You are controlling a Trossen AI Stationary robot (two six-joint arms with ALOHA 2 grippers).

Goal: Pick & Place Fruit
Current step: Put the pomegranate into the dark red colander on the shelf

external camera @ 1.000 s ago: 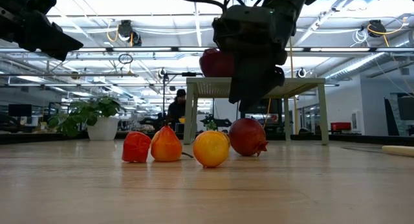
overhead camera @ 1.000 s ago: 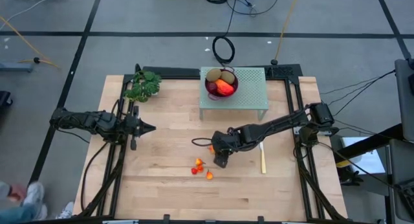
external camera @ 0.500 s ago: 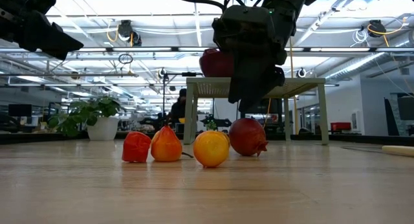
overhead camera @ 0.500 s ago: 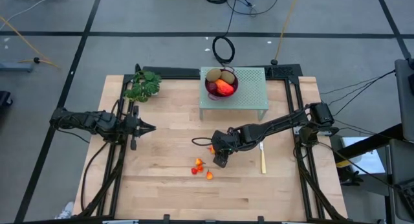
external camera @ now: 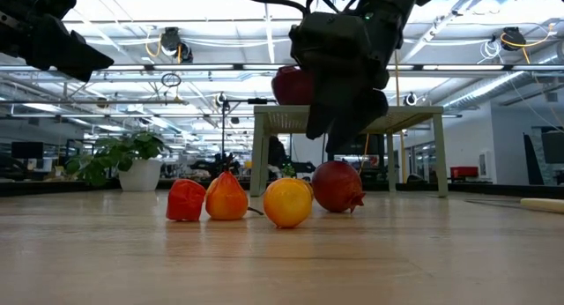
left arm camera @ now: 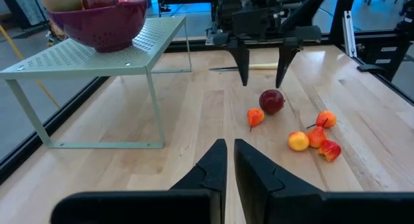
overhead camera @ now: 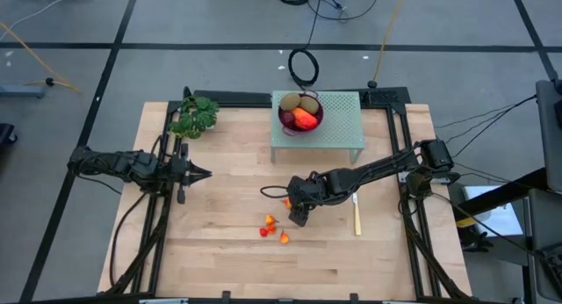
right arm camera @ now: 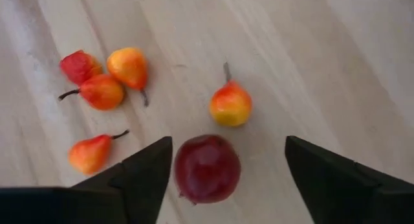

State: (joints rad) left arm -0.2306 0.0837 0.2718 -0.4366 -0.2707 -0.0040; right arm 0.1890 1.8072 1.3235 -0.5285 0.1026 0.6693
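Barely anything shifted since a second ago, but the right pincer (right arm camera: 223, 162) looks to have spread its fingers a bit wider, and in the low view the person behind the stand in the background has shifted a little to the right. Right pincer is open now, poised right over the dark red round fruit (right arm camera: 207, 168), one finger either side, not touching it. My read: it's lining up to drop down and grab that one next.

Left pincer (overhead camera: 200, 173) sits closed at the left middle of the overhead frame, well away from the action.

Moving outward: the red fruit is smooth, matte and roundish with a little crown nub on one end. Just beside it is one tiny orange-red fruit (right arm camera: 230, 104), glossy, pear-shaped with a stem. Four more tiny ones (right arm camera: 102, 91) sit scattered toward the upper left of the wrist frame, also on the pale, grainy wooden bench (overhead camera: 219, 251).

Top centre overhead, a purple colander-style bowl (overhead camera: 300, 113) sits on a pale green perforated metal stand (overhead camera: 342, 133), already holding kiwis and an orange-red piece. Leafy bunch (overhead camera: 195, 116) upper left, yellow-handled knife (overhead camera: 356, 214) to the right.
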